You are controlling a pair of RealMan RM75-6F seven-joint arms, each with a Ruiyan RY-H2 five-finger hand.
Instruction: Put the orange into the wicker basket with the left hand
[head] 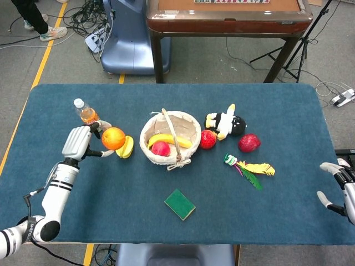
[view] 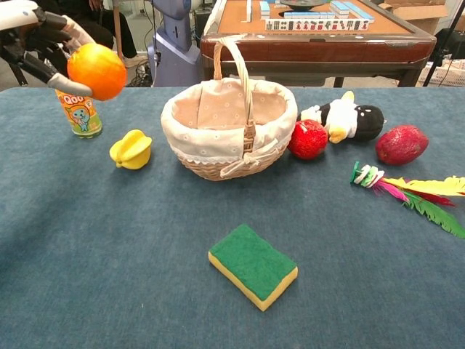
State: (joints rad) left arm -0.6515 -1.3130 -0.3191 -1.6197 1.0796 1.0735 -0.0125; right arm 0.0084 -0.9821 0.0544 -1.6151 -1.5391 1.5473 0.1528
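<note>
My left hand (head: pixel 80 142) (view: pixel 36 40) holds the orange (head: pixel 113 138) (view: pixel 96 70) in the air, well above the table and left of the wicker basket (head: pixel 190 127) (view: pixel 218 156). The orange hangs over the yellow starfruit (head: pixel 127 148) (view: pixel 131 149) in the head view. The cloth-lined basket holds a banana (head: pixel 169 140) and a red fruit (head: pixel 161 148); its handle stands upright. My right hand (head: pixel 339 185) rests open at the table's right edge, far from everything.
An orange drink bottle (head: pixel 86 112) (view: pixel 75 109) stands behind my left hand. Right of the basket lie a red fruit (view: pixel 308 139), a penguin toy (view: pixel 349 119), a dark red fruit (view: pixel 401 144) and a feather shuttlecock (view: pixel 410 190). A green sponge (view: pixel 253 265) lies near the front.
</note>
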